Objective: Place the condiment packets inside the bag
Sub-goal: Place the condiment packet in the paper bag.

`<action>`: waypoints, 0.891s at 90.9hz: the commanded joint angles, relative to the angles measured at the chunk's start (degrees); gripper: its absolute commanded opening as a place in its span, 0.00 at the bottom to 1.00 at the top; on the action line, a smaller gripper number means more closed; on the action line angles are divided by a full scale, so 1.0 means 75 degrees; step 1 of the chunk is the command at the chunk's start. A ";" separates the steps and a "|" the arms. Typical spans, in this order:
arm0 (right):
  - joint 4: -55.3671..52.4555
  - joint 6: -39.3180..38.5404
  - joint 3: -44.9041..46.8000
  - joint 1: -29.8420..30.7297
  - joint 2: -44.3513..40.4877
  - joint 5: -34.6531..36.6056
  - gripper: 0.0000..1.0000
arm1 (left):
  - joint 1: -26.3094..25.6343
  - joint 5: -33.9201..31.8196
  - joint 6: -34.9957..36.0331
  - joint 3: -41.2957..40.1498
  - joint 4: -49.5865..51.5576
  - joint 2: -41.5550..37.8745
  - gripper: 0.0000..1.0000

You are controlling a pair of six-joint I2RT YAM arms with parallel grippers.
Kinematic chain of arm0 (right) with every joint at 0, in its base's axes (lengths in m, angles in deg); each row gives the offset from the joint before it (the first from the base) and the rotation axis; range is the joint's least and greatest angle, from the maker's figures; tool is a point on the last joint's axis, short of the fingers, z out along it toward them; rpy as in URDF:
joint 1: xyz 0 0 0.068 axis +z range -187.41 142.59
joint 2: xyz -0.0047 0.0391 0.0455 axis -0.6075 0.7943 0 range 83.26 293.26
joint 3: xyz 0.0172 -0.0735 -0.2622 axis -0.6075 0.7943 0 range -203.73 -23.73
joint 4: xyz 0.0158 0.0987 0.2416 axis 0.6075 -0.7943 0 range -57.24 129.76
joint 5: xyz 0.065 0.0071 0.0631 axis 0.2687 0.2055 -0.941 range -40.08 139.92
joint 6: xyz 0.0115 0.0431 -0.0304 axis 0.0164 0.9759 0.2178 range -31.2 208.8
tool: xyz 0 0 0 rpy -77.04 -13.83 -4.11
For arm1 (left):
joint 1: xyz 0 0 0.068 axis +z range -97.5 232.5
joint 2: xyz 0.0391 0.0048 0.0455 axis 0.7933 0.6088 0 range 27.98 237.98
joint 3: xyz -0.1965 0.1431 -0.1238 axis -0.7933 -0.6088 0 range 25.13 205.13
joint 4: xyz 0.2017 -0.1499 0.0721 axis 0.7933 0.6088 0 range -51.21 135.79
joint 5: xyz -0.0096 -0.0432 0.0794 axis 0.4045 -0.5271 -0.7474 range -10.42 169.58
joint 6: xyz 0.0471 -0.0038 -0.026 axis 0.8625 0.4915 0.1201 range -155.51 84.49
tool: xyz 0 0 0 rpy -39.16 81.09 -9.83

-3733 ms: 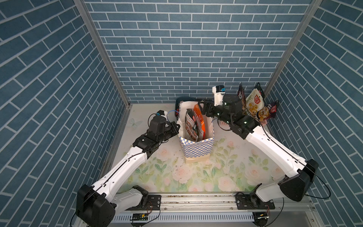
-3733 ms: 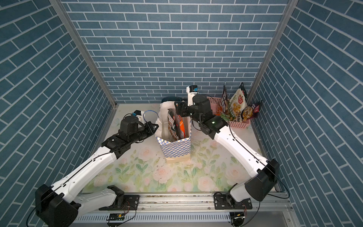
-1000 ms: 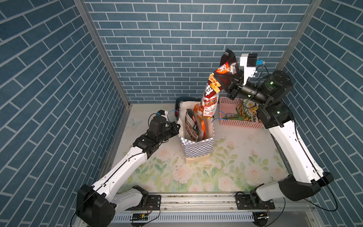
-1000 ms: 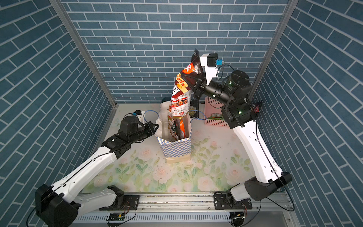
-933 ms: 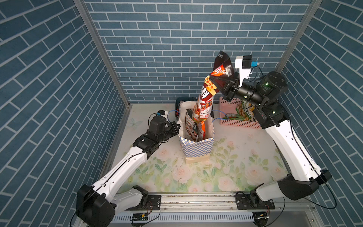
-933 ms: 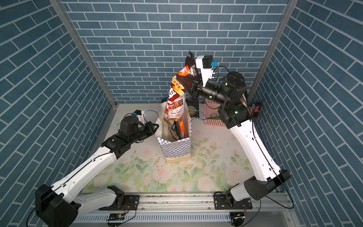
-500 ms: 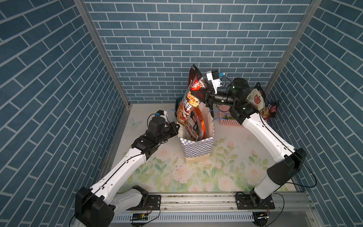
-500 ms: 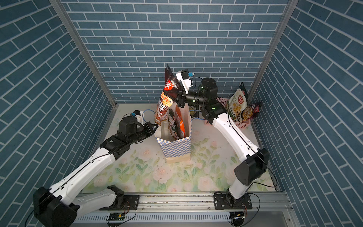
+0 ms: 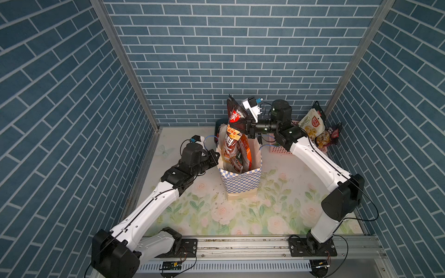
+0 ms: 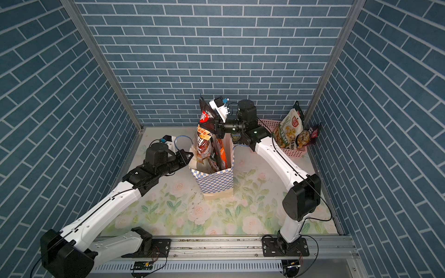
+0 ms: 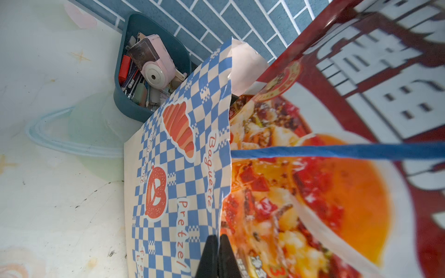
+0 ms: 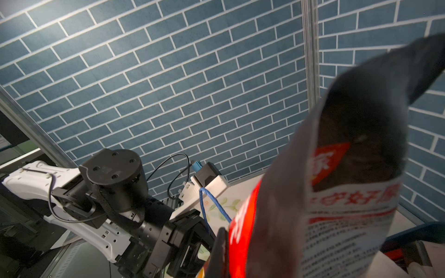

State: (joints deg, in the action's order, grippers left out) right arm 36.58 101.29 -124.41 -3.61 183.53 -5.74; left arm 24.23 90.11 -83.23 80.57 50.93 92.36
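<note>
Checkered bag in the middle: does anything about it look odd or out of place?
One thing: a black-and-red packet pokes high above the rim of the bag, just its lower end inside, pinched by the right gripper. The left gripper clamps the rim. Nothing spilled.

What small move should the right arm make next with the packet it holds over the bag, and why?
Probably lower the right gripper a little before letting go. It is shut on the black-and-red packet, whose lower end is inside the bag while its top stands well above the rim. The left gripper pinches the rim, holding the mouth open.
</note>
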 commanded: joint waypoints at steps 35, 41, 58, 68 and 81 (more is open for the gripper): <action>-0.1105 -0.3130 -0.0666 0.0315 0.0617 0.1686 0.00 | -0.0069 0.0039 0.0126 -0.0009 -0.0016 -0.0018 0.00; -0.1158 -0.3468 -0.0588 0.0583 0.0569 0.2663 0.00 | -0.0067 0.0038 0.0124 -0.0009 -0.0008 -0.0018 0.00; -0.0421 -0.3299 0.0510 0.0933 0.0051 0.4121 0.00 | -0.0070 0.0024 0.0126 -0.0021 0.0002 -0.0006 0.00; -0.0445 -0.3259 0.1072 0.0980 -0.0150 0.4340 0.02 | -0.0069 0.0040 0.0118 -0.0021 -0.0031 0.0020 0.00; -0.0724 -0.3138 0.1271 0.1013 -0.0209 0.4494 0.26 | -0.0064 0.0088 0.0120 -0.0009 -0.0050 0.0052 0.00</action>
State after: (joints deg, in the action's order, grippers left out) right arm 28.15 78.54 -114.75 4.15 185.59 24.07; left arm 24.23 89.67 -83.23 80.57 50.97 92.68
